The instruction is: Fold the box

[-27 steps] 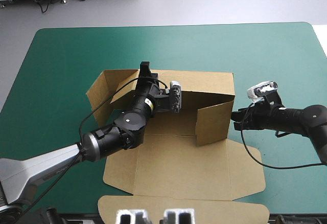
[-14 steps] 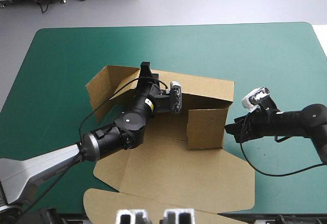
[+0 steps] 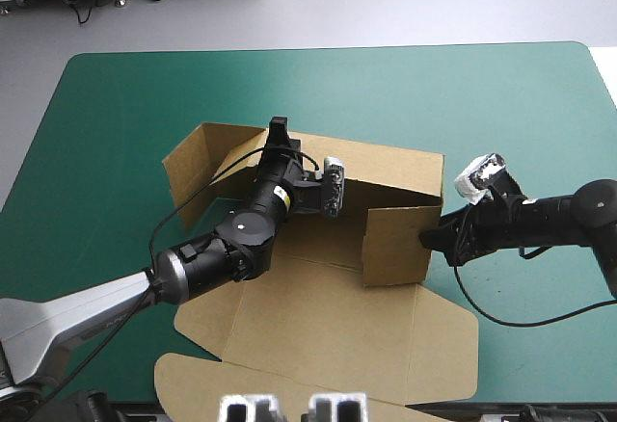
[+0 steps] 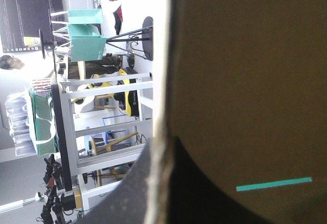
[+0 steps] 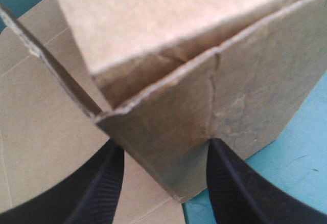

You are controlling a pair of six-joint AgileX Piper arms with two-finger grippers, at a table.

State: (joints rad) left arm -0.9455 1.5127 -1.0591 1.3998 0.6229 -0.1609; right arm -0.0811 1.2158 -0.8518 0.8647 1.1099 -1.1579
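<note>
The box (image 3: 328, 239) lies half raised in the middle of the table (image 3: 116, 104). Since just before it has slid and turned slightly, its flat lid (image 3: 328, 326) swinging toward the near left edge. The right jaws, spread, have closed in on the upright side wall (image 3: 395, 247), probably to square it. The left jaws pinch the back wall (image 3: 386, 167). Only the right wrist view shows that side wall's creased corner sitting between the spread jaws; the high view hides it.

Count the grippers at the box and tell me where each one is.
2. The left gripper clamps the top edge of the far wall of the box. The right gripper, open, straddles a raised corner on its right side. None seems hidden.
</note>
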